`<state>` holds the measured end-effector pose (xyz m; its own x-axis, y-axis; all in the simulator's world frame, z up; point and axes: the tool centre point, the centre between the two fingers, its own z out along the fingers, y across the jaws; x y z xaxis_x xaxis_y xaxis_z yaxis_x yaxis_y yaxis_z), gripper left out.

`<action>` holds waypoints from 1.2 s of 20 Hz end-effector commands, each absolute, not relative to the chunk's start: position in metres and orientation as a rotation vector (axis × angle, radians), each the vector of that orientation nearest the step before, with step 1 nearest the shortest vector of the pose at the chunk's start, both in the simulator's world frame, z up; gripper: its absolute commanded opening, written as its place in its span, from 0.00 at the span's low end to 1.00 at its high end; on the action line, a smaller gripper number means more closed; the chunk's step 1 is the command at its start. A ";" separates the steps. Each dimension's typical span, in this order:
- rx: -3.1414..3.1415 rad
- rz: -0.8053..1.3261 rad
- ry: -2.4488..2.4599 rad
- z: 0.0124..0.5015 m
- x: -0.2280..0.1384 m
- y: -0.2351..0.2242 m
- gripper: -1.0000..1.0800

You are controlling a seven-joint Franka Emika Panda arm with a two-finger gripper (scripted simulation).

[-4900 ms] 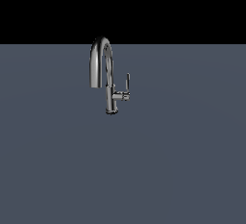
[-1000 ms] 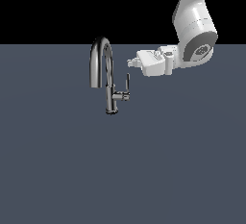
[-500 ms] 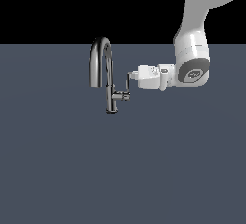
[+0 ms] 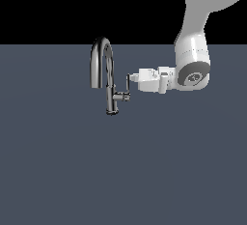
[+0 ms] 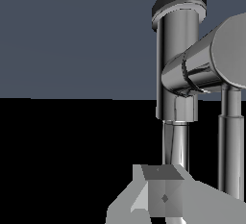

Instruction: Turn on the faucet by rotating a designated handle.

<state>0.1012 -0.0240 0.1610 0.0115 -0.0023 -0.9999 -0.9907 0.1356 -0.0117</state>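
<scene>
Exterior view: faucet (image 4: 110,81) stands mid-floor (image 4: 120,171), its handle (image 4: 128,85) sticking up off the stub on the view's right, and the gripper (image 4: 131,77) comes in level from that side with its tip at the lever top, touching or just short, can't tell. Looks like the contact step, next a sideways push or pull to swing the lever round the stub. Wrist view: faucet body (image 5: 177,59) and stub fill the frame close up, the lever (image 5: 231,136) runs alongside, only one grey finger (image 5: 161,196) shows near the body, so finger spacing can't be told, nothing visibly clamped.

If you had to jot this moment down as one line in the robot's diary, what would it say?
stage: reaching handle | gripper: at the handle tip, contact unclear | faucet: upright, not visibly running | jaws: state unclear
</scene>
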 end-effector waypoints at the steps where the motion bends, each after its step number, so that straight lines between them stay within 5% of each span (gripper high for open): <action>1: -1.115 1.099 1.263 0.162 0.096 -0.023 0.00; 24: -1.111 1.085 1.270 0.162 0.043 -0.021 0.00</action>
<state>0.0479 -0.0229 0.1658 0.0184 -0.0107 -0.9998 -0.9883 0.1511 -0.0198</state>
